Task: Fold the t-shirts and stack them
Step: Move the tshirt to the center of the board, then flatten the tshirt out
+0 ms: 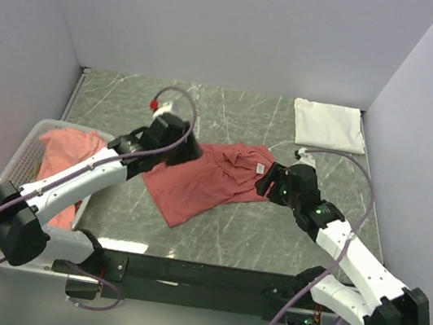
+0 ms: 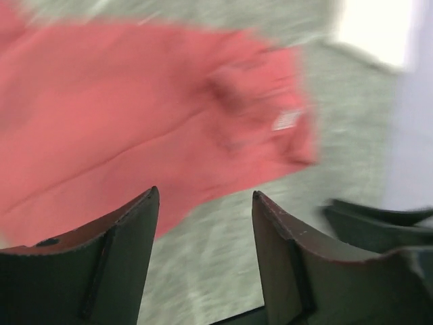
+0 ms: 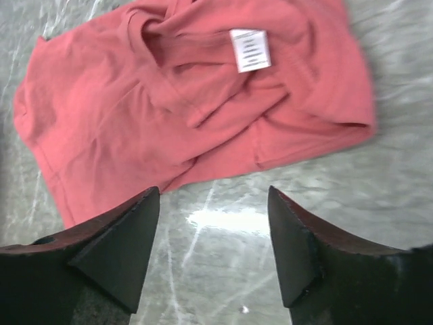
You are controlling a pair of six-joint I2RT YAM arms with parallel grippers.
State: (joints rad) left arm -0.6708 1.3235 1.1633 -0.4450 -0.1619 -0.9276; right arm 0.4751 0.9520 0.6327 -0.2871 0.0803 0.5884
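- Your left gripper [image 2: 203,198] stands spread, with nothing between its two fingers. It hangs at the left edge of the loose coral t-shirt [image 1: 212,182].
- Your right gripper [image 3: 213,195] is spread too and empty. It is poised over bare table [image 1: 232,115] just beside that shirt's collar side.
- You have one coral t-shirt on the table, crumpled and unfolded between the two grippers. Its one white neck label [image 3: 249,49] faces up.
- You have one white t-shirt [image 1: 330,124], folded flat at the far right corner and well apart from the coral one.
- There is one white basket [image 1: 18,157] at the left, holding the basket's coral cloth [image 1: 65,153]. You cannot tell from these views how many shirts lie in that heap.
- The left wrist view is blurred, so fine folds do not show there.
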